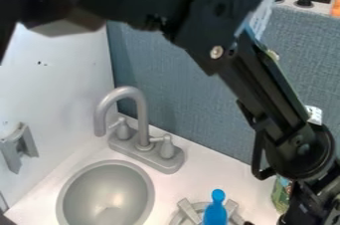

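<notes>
The tool (308, 209) is near the green container (281, 197), but whether it is open or grasping I cannot tell

The white counter (209, 171) carries 1 grey faucet (144, 144) with 2 handles, just beside the round, grey basin (152, 189) set into it. Nearer the right edge are 1 grey grate (190, 211), partly behind a blue, round-topped thing (215, 213), and 1 green container (280, 199).

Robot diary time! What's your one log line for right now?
gripper: lower right, beside green item | blue thing: bottom edge, among grey bars | faucet: behind sink
</notes>
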Controlling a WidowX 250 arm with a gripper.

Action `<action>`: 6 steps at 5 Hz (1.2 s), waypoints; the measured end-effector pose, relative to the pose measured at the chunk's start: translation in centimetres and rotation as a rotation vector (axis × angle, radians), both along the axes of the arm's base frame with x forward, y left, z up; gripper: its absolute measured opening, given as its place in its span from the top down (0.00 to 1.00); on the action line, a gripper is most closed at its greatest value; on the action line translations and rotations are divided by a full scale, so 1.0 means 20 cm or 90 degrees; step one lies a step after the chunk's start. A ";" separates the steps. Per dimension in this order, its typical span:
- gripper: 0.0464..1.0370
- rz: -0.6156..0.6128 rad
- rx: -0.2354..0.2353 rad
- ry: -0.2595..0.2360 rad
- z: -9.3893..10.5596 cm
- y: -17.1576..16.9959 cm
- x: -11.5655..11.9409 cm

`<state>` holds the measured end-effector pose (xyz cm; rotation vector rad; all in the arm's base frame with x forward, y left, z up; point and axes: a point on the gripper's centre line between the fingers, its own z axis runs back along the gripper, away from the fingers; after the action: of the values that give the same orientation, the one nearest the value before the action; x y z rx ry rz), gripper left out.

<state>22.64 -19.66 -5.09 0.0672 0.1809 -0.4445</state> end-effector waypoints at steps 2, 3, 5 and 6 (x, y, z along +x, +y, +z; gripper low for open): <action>0.95 0.005 0.015 0.030 0.02 0.01 -0.03; 0.95 -0.001 -0.006 -0.011 0.15 -0.08 -0.01; 0.95 -0.040 -0.103 -0.091 0.40 -0.32 0.08; 0.95 -0.046 -0.107 -0.087 0.36 -0.38 0.13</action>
<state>25.30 -27.26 2.12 -0.0610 0.0063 -0.5240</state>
